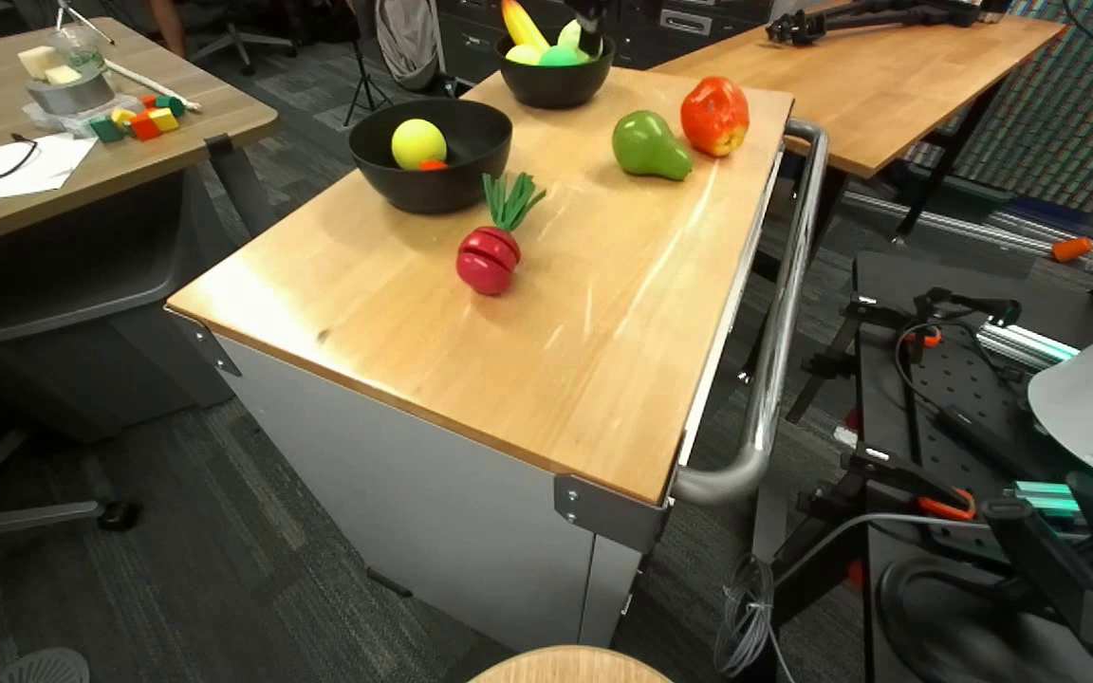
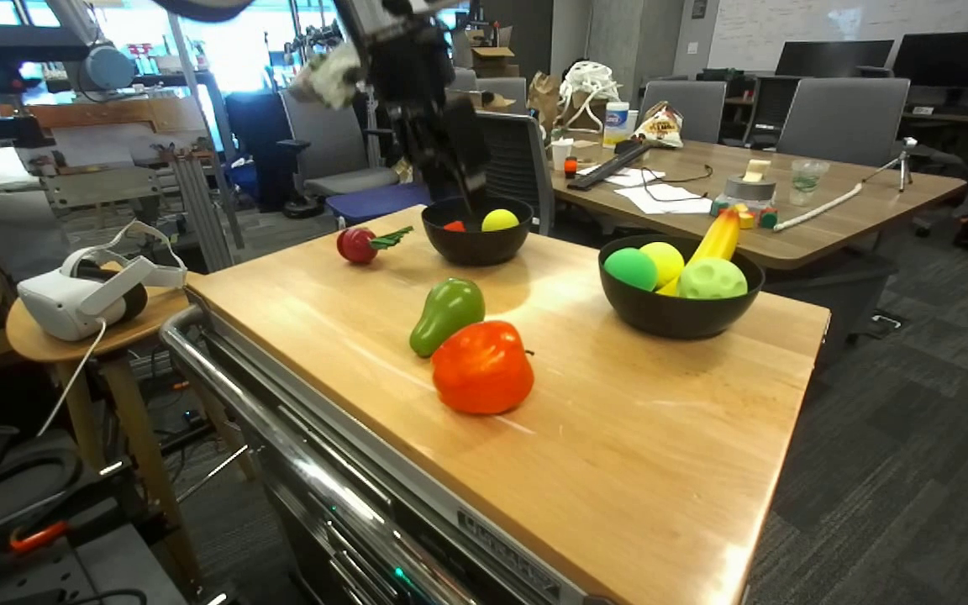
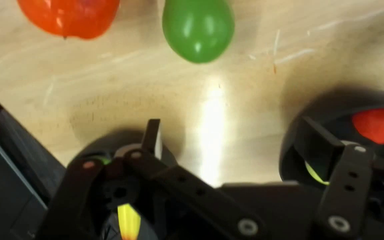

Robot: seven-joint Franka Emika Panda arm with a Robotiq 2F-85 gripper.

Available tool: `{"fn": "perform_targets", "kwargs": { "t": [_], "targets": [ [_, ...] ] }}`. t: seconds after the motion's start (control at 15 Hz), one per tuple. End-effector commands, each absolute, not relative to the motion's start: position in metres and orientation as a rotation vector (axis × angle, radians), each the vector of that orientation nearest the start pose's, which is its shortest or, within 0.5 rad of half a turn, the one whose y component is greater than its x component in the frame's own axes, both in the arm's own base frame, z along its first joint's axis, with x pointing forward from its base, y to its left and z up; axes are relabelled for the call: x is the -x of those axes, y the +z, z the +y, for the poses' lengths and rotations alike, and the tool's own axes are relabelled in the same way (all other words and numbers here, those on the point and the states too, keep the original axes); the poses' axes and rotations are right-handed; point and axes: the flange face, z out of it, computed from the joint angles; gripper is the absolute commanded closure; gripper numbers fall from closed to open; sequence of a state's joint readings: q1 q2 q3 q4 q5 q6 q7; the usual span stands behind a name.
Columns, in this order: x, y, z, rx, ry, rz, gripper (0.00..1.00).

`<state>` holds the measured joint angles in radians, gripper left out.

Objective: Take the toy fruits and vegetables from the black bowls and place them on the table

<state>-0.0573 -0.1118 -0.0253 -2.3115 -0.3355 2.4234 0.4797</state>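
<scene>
Exterior view: tub point(image 2: 616, 126) near far edge of brown desk point(image 2: 896, 192), label seemingly "Clorox". Nameplate point(image 2: 507, 553) below near edge of wooden desk point(image 2: 618, 470), letters too blurred.

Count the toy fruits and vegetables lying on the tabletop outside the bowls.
3: the red radish, near a black bowl; the green pear and the orange-red pepper, close together toward the metal rail. None seem hidden.
</scene>
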Motion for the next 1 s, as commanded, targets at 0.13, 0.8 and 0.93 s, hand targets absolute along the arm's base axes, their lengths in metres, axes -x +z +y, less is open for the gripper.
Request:
{"fn": "perform_targets", "kwargs": {
  "t": [0.13, 0.8, 0.93],
  "targets": [
    [-0.584, 0.487, -0.001, 3.18, -0.827, 0.248, 0.0],
    [-0.673, 0.362, 0.023, 3.004, -0.511, 0.248, 0.0],
    [-0.682, 0.349, 0.024, 3.014, -0.501, 0.237, 0.0]
  ]
}}
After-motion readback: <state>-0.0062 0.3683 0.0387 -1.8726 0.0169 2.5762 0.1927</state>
